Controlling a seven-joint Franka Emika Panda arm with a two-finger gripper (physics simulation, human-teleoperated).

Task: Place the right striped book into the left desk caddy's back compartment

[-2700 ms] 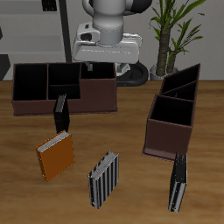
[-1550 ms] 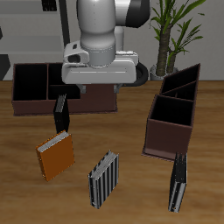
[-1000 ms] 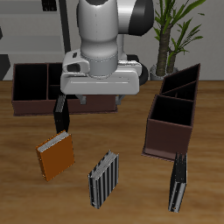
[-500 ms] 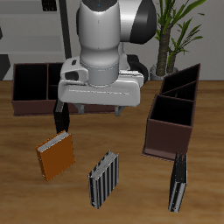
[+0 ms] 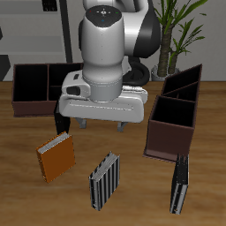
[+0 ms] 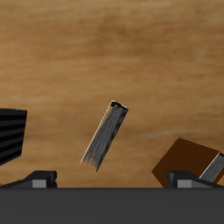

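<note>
The right striped book (image 5: 104, 179), with light grey and black lengthwise stripes, stands upright near the table's front edge; it also shows in the wrist view (image 6: 105, 134). My gripper (image 5: 101, 124) hangs open and empty above the table, farther back than the book and apart from it. In the wrist view the gripper (image 6: 112, 178) has its fingertips (image 6: 39, 178) spread wide. The left desk caddy (image 5: 155, 132) is dark maroon-brown. Its taller slant-walled back compartment (image 5: 183, 86) stands behind its low square section.
An orange book (image 5: 56, 157) lies beside the striped book, also in the wrist view (image 6: 185, 156). A near-black slim book (image 5: 181, 184) lies in front of the left caddy, also in the wrist view (image 6: 10, 136). A wide low brown caddy (image 5: 32, 104) stands at the back.
The arm has swung from the table's back toward the front and come lower, bringing the open gripper nearer the striped book. The books and caddies have not moved.
</note>
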